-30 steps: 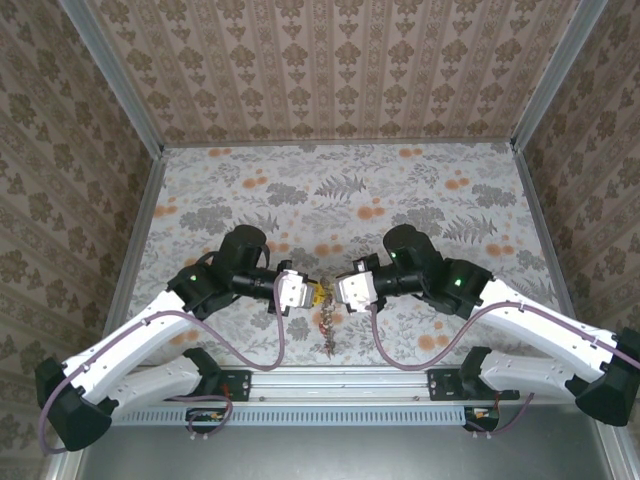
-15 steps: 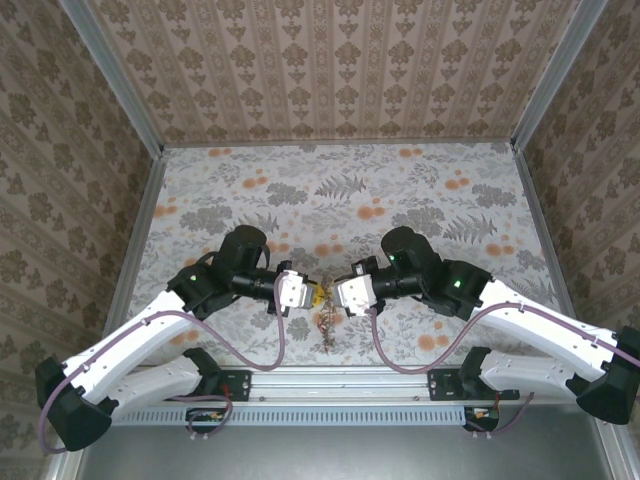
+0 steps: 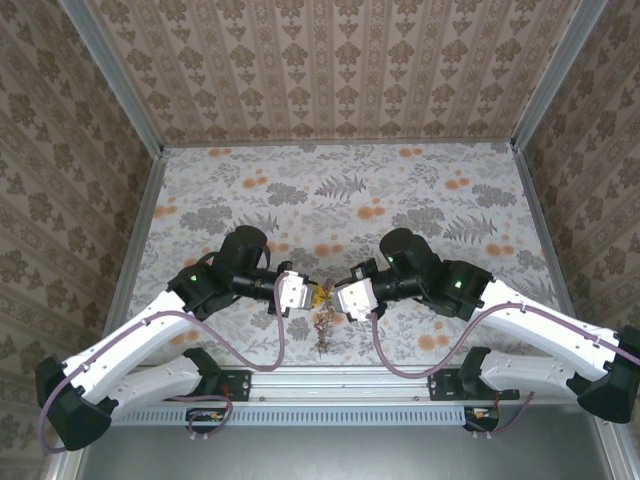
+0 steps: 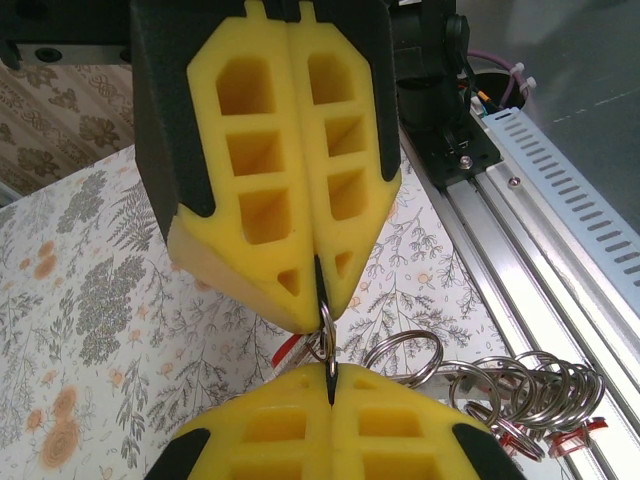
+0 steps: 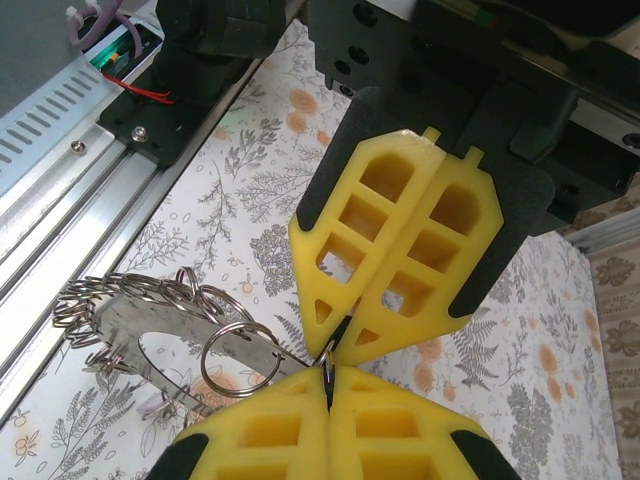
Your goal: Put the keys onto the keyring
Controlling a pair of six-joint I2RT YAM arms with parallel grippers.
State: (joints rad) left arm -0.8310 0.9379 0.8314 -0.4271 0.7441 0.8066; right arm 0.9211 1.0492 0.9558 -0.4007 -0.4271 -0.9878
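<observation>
Both grippers meet tip to tip over the near middle of the table. My left gripper [image 3: 312, 295] [image 4: 329, 378] and my right gripper [image 3: 336, 297] [image 5: 328, 378] are each shut on the same small split ring [image 4: 326, 338] [image 5: 329, 355]. From it hangs the keyring [image 5: 120, 322] [image 4: 478, 386], a flat grey metal plate with a large oval hole. Several wire rings [image 5: 238, 358] [image 4: 402, 352] are threaded on it. Red-headed keys [image 4: 284, 350] show beside it, mostly hidden. In the top view the bundle [image 3: 322, 330] dangles below the fingertips.
The aluminium rail [image 3: 340, 380] [image 4: 540, 230] runs along the near table edge, close under the bundle. The arm base mounts [image 5: 190, 90] [image 4: 445, 130] sit on it. Patterned walls [image 3: 340, 70] enclose the floral table [image 3: 340, 190].
My right gripper has edged a little nearer, still meeting the left gripper. The hanging bundle has shifted slightly with it. The left arm has barely moved.
</observation>
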